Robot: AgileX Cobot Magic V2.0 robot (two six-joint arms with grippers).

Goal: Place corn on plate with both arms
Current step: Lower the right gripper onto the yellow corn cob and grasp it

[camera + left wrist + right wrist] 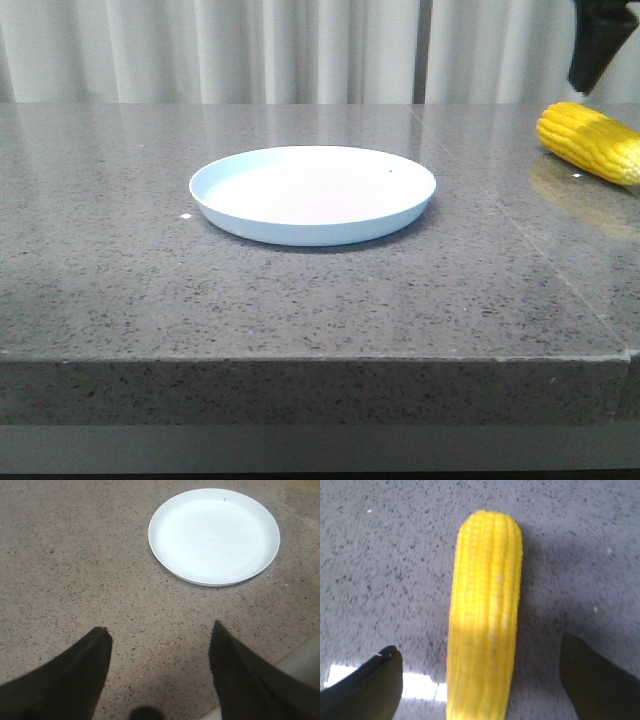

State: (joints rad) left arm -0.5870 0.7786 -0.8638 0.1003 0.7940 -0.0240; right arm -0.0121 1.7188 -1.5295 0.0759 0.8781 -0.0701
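The corn (592,141) is a bright yellow cob lying on the grey stone table at the far right, partly cut off by the frame edge. The pale blue-white plate (313,193) sits empty in the middle of the table. My right gripper (479,652) is open and hangs above the corn (485,620), one finger on each side of the cob, not touching it. One dark finger (598,45) of it shows in the front view, above the corn. My left gripper (160,632) is open and empty over bare table, short of the plate (214,535).
The speckled grey stone table (150,250) has its front edge near the camera. A seam runs across the top on the right side. White curtains hang behind the table.
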